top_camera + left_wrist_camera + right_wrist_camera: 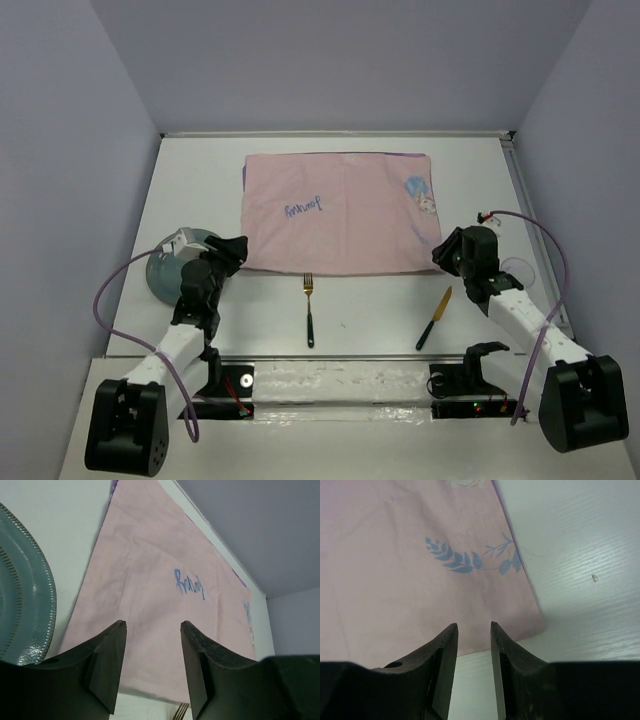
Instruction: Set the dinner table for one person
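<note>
Scrawl (189,584) in blue, unreadable, marks pink cloth (340,215) on dinner table (200,185).

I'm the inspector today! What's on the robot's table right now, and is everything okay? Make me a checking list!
Surface: white dinner table, flat, no spills seen.
Job's things: pink cloth spread flat; fork and knife on the table in front of it, apart; teal plate left of the cloth, partly hidden by the left arm.
Clutter: a faint round clear thing near the right arm, too faint to name.
Grippers: left tool open, empty; right tool open, empty; both above the cloth's near edge.
Cables: purple cables loop beside each arm.
Surroundings: plain pale walls.
</note>
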Controlling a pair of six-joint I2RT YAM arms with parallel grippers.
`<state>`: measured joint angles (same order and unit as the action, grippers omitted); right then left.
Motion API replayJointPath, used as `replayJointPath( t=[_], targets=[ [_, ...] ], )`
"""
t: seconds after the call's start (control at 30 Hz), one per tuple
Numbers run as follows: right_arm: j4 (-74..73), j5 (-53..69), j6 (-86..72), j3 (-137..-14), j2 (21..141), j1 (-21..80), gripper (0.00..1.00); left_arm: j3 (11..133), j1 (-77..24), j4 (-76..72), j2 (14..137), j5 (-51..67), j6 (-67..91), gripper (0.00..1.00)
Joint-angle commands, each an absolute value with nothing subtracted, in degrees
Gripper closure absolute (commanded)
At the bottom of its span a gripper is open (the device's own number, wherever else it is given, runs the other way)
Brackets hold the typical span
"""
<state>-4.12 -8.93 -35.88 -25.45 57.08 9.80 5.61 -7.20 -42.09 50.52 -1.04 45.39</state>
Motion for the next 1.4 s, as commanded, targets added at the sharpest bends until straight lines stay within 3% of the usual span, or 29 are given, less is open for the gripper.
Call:
replayJointPath(
  t=[0.0,0.17,0.27,0.3,0.33,0.73,0.87,1.07,1.37],
  targets=[
    [-6.23,-6.94,-32.96,-29.70,54.76,9.67,0.61,9.14,-7.91,-39.30,44.22,-2.10,46.14,0.41],
    [-8.35,-11.08,-31.11,-31.81,51.68,12.30,0.65,12.47,-8.17,-33.75,37.19,-4.48,45.09,0.41],
    [-7.30,-9.32,-31.11,-32.52,52.47,13.70,0.77,13.88,-8.17,-32.44,36.56,-3.35,45.35,0.41],
    [-6.95,-8.88,-31.11,-32.78,53.17,14.23,0.94,15.63,-8.17,-31.65,36.56,-3.08,44.92,0.41],
    [-6.42,-8.01,-31.64,-32.70,54.04,15.11,0.99,16.60,-8.26,-30.07,36.39,-2.64,44.30,0.41],
    [7.37,-4.14,-33.49,-39.45,72.49,32.42,1.00,32.52,-8.35,-19.08,37.26,3.52,34.54,0.41],
    [12.20,-2.12,-34.71,-45.95,81.53,37.35,1.00,30.16,-8.44,-21.07,46.54,5.77,39.09,0.44],
    [13.62,-6.94,-34.98,-44.30,84.38,37.35,1.00,28.39,-14.40,-29.52,60.45,7.49,44.29,0.53],
    [13.19,-1.76,-37.00,-32.44,73.48,20.40,1.00,23.03,-18.02,-36.30,72.59,0.62,44.30,0.55]
  ],
)
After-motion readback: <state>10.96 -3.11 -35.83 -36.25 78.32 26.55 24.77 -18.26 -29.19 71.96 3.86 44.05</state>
